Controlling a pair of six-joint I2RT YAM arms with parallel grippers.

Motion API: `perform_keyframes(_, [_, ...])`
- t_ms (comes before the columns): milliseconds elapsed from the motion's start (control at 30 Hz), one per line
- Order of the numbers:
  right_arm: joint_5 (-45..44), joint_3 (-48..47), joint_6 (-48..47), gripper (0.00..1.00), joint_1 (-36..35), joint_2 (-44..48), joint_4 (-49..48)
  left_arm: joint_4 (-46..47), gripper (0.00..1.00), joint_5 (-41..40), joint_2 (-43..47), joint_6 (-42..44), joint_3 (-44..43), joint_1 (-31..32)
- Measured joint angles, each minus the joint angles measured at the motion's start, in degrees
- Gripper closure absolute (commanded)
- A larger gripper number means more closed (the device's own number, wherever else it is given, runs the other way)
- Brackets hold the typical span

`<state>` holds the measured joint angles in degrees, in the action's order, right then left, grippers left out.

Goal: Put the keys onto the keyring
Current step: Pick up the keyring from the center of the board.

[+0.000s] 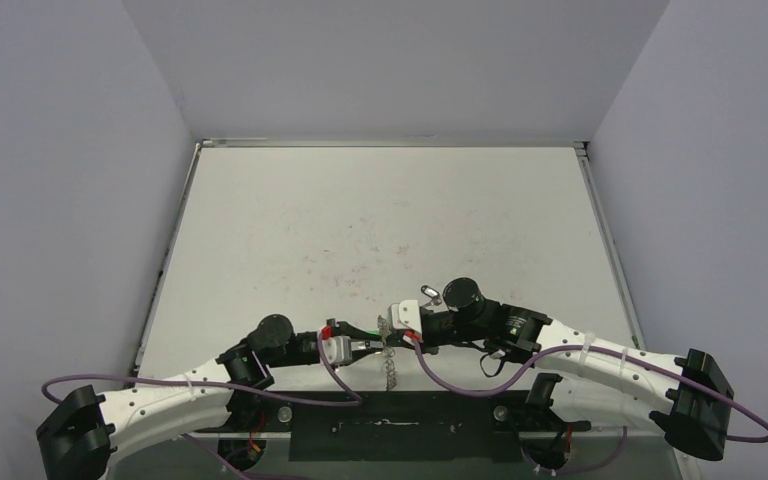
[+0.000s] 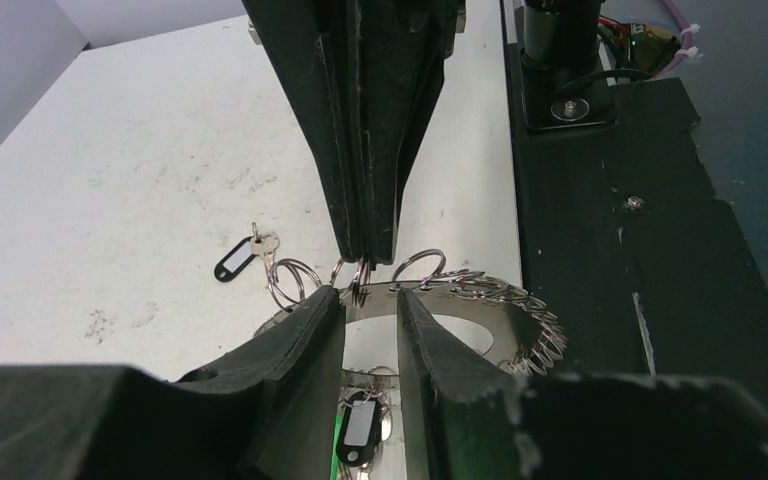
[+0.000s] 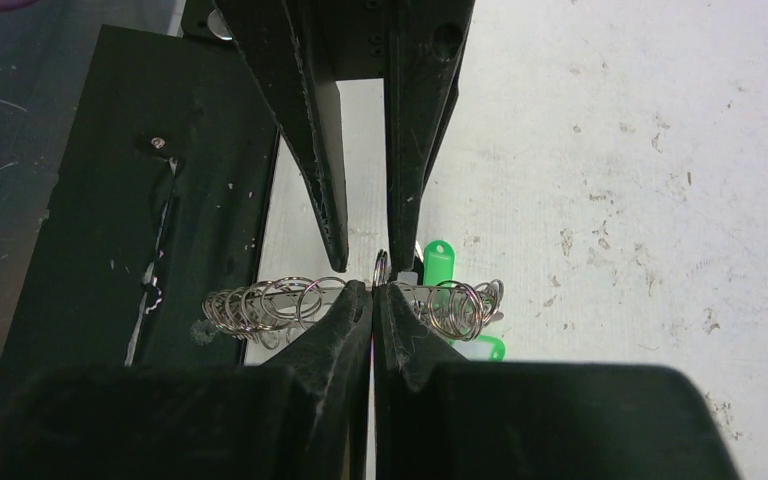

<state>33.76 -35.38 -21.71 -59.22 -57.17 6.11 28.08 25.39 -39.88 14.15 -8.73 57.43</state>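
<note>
The keyring (image 1: 391,362) hangs on edge between the two grippers, near the table's front. My right gripper (image 3: 373,290) is shut on its scalloped rim, where a small split ring (image 3: 380,266) stands up. The keyring (image 3: 260,302) shows edge-on there, with a green key tag (image 3: 438,262) just behind it. My left gripper (image 2: 368,300) is open, its fingers (image 2: 315,335) straddling the keyring (image 2: 505,320) from the opposite side. A black-tagged key (image 2: 235,262) with a silver blade lies on the table beyond the keyring. Another black tag (image 2: 360,425) shows through the gap between the left fingers.
A black base plate (image 1: 390,435) runs along the near table edge, directly under the keyring. Purple cables (image 1: 460,385) loop beside both arms. Grey walls close in the table (image 1: 380,220) on three sides.
</note>
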Motion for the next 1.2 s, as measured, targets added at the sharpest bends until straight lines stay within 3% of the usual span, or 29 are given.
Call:
perform_keyframes(167, [0.1,0.0,0.2,1.0,0.1,0.0,0.0,0.5,0.83,-0.4,-1.8,0.1,0.0,0.7])
perform_keyframes(300, [0.1,0.0,0.2,1.0,0.1,0.0,0.0,1.2,0.78,-1.3,-1.8,0.1,0.0,1.0])
perform_keyframes(533, [0.2,0.0,0.2,1.0,0.1,0.0,0.0,1.4,0.79,-3.0,-1.7,0.0,-0.1,1.9])
perform_keyframes(667, [0.2,0.0,0.2,1.0,0.1,0.0,0.0,1.4,0.85,-4.0,-1.5,0.0,-0.2,2.3])
perform_keyframes(833, [0.4,0.0,0.3,1.0,0.1,0.0,0.0,1.4,1.0,-4.6,-0.8,0.2,-0.4,2.5])
perform_keyframes(1100, [0.6,0.0,0.4,1.0,0.3,0.0,-0.5,0.3,0.99,-5.3,-0.7,0.3,-1.0,2.6])
perform_keyframes(1200, [0.5,0.0,0.4,1.0,0.3,0.0,-0.5,-0.1,0.88,-5.9,-0.9,0.3,-1.4,2.8])
